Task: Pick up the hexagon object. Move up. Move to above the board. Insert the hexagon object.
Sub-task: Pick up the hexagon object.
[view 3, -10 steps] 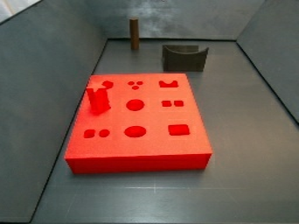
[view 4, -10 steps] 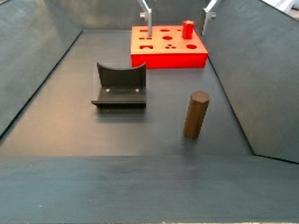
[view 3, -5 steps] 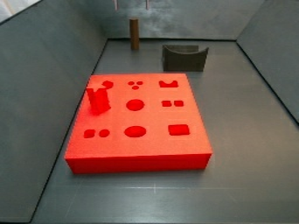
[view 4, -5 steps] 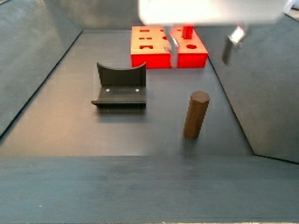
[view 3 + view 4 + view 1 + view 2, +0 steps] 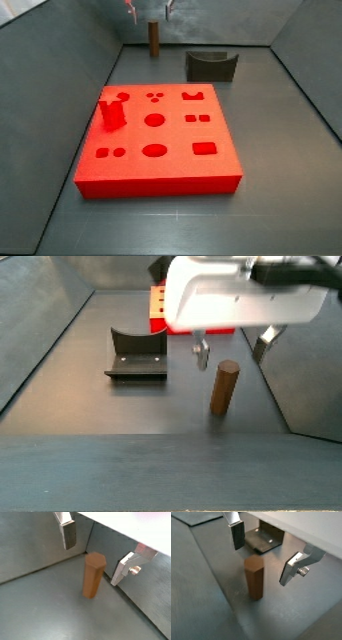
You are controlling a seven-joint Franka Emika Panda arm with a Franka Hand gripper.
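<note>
Wrist views: gripper point(image 5: 93, 547) straddles hexagon object point(image 5: 92, 575)

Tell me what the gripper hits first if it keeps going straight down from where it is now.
Most likely the hexagon object: the open gripper hangs above it with a finger on either side, so the bar would pass between them. Exact alignment in depth is unclear.

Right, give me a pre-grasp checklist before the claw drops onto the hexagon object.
1. Claw open: ok; silver fingers spread apart in both wrist views.
2. Hexagon object upright on the floor: ok.
3. Object lined up between the fingers: ok in both wrist views, fingers still above its top.
4. Nothing held already: ok.
5. Dark grey U-shaped block clear of the object: ok, stands apart.
6. Board free for insertion: ok, only its short red peg stands on it.
</note>
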